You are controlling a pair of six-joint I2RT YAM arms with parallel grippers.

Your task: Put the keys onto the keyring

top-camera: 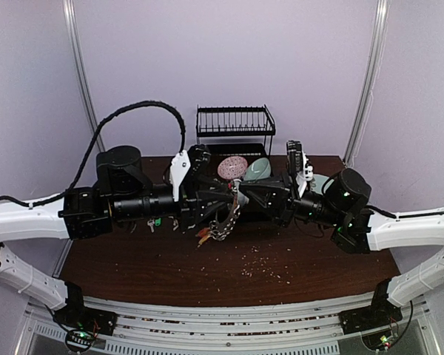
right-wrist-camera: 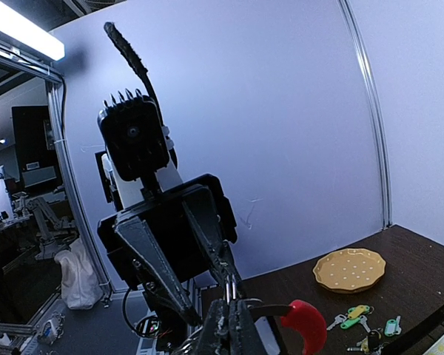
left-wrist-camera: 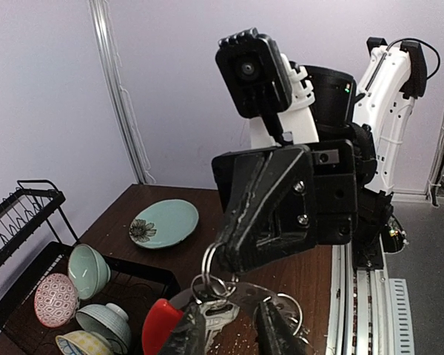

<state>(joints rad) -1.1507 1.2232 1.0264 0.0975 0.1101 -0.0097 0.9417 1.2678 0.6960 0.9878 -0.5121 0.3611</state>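
Note:
Both grippers meet in mid-air over the middle of the table. The keyring [top-camera: 223, 224] hangs between them, its red sleeve [left-wrist-camera: 159, 325] and silver wire [right-wrist-camera: 229, 285] showing in both wrist views. My right gripper [right-wrist-camera: 233, 325] is shut on the keyring's wire. My left gripper [left-wrist-camera: 229, 333] faces it with its jaws apart. A silver chain [left-wrist-camera: 216, 314] hanging from small rings lies between the left fingers, touching the left one and clear of the right one. Keys with green, yellow and teal tags lie on the table, partly under the left arm [top-camera: 154, 222].
A black dish rack [top-camera: 234, 126] stands at the back, with bowls [left-wrist-camera: 89, 270] in a low tray beside it. A teal flowered plate [left-wrist-camera: 163, 222] lies at the back right and a yellow dotted plate [right-wrist-camera: 349, 270] at the left. Crumbs [top-camera: 259, 262] dot the front of the table.

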